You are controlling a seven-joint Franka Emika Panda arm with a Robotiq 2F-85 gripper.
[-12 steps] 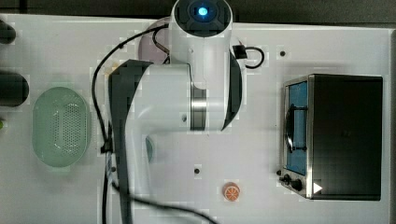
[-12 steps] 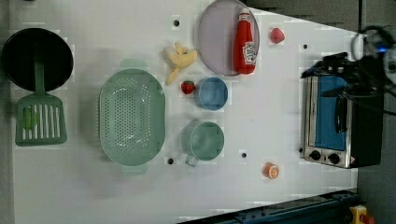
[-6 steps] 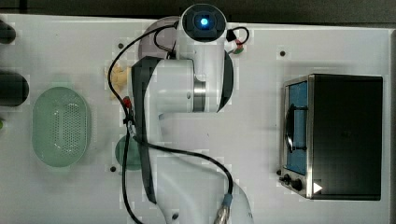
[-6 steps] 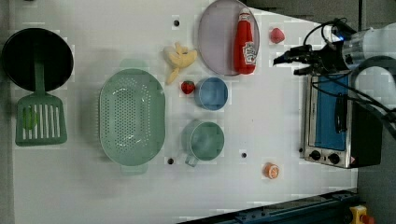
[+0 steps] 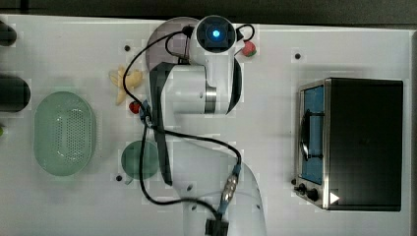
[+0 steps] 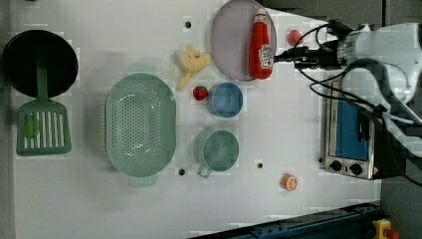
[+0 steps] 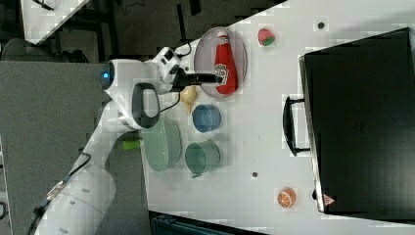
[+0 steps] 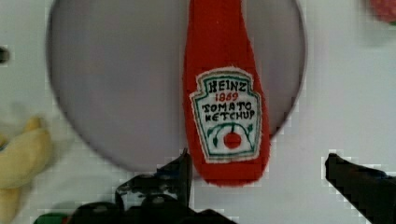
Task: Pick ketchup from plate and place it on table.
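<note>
Ketchup [image 6: 260, 46] is lying flat on the plate [image 6: 229, 42], top centre of the left view, base poking past the rim. Gripper [image 8: 257, 175] is hovering w/ jaws spread wide, nothing held, fingertips [image 8: 180, 170] flanking the bottle's base.

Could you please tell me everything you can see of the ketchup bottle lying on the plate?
The small red toy ketchup bottle looks like soft felt, with a white cap and neck and a white stitched Heinz label. It lies flat on the large pale mauve round plate, near the left view's right rim, its base overhanging the rim towards the white table. Nothing grips it; the open black gripper hovers by its base.
</note>
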